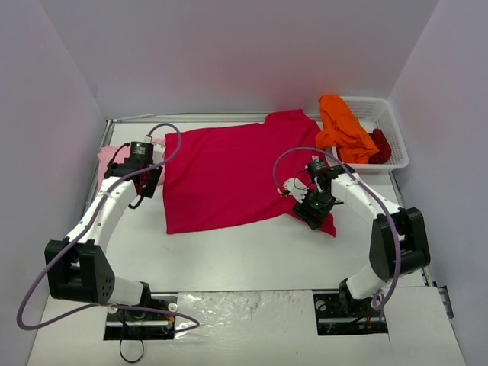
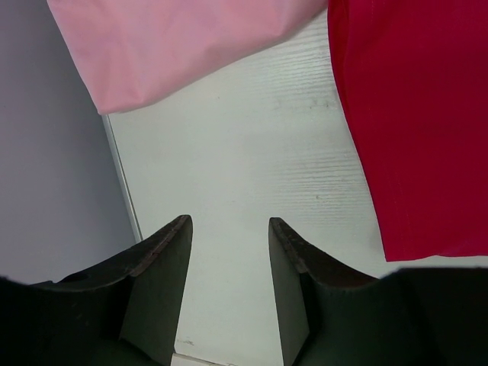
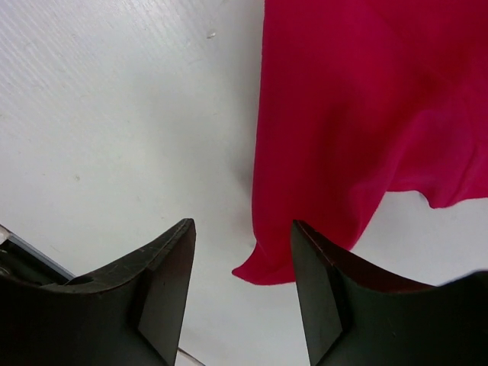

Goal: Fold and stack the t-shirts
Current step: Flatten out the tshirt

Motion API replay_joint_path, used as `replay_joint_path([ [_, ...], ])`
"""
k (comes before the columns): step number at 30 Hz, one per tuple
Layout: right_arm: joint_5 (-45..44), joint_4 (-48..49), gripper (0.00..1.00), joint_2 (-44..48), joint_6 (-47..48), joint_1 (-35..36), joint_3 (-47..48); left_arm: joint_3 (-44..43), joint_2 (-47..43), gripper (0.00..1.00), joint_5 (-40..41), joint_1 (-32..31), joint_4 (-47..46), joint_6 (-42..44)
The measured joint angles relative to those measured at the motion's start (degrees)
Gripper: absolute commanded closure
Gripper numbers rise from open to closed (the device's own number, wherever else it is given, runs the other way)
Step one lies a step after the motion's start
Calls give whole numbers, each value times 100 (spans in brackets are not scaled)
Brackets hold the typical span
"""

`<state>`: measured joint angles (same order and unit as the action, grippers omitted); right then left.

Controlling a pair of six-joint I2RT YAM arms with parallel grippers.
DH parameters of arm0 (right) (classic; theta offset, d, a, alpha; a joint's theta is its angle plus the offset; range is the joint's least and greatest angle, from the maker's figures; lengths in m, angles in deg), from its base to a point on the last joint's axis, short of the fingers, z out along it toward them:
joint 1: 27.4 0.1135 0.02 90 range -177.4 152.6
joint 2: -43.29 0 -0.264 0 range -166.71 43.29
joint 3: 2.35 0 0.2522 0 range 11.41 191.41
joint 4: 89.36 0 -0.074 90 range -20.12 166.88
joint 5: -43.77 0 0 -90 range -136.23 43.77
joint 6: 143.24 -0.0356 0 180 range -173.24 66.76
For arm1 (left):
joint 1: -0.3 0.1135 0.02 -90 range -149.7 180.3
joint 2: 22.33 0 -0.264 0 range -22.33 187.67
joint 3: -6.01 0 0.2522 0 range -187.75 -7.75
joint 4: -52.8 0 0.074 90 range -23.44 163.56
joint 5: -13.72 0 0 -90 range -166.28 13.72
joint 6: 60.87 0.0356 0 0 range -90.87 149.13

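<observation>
1. Shows white shells along the long links of the left arm [image 1: 99, 210] and the right arm [image 1: 366, 200], with black housings at the joints.
2. Carries a bulky black shoulder block [image 1: 76, 271] near each base.
3. Trails a thin lilac cable [image 1: 30, 297] in wide loops beside the left links, and a second lilac cable [image 1: 278, 164] by the right wrist.
4. Ends in the left gripper [image 2: 229, 221] and the right gripper [image 3: 242, 223], each with two matte black, wedge-shaped fingers [image 2: 164, 267], scuffed brownish along the inner edges.
5. Stands on dark base plates [image 1: 141, 320].
</observation>
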<state>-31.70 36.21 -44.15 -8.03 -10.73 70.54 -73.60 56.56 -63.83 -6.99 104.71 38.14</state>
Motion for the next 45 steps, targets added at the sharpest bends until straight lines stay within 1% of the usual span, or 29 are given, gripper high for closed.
replay_joint_path([
  [7,-9,125,50,-688,9,-2,2,2,0,56,-2,28,-2,2],
  [16,-63,417,50,-1091,4,-11,2,7,-2,56,-11,55,-4,44],
  [19,-87,529,55,-1119,-13,-11,2,7,-2,56,-17,61,-4,55],
  [22,-170,636,58,-1139,-39,-11,2,7,0,56,-20,61,-4,66],
  [23,-197,664,62,-1154,-57,-13,2,7,0,56,-20,61,-4,66],
  [27,-387,809,69,-1226,-166,-11,2,7,11,56,-20,61,-4,72],
  [28,-435,837,76,-1237,-192,-13,2,7,17,56,-20,61,-4,74],
  [29,-494,863,81,-1246,-212,-11,2,7,24,56,-20,61,-4,76],
  [30,-553,905,91,-1255,-232,-13,4,7,26,56,-20,61,-2,79],
  [33,-675,1005,100,-1255,-317,-13,7,7,28,56,-20,61,-2,81],
  [39,-669,876,100,-1198,-328,-4,7,7,31,56,-22,61,2,83],
  [45,-258,-63,100,-970,-70,20,271,4,155,56,-22,61,52,83],
])
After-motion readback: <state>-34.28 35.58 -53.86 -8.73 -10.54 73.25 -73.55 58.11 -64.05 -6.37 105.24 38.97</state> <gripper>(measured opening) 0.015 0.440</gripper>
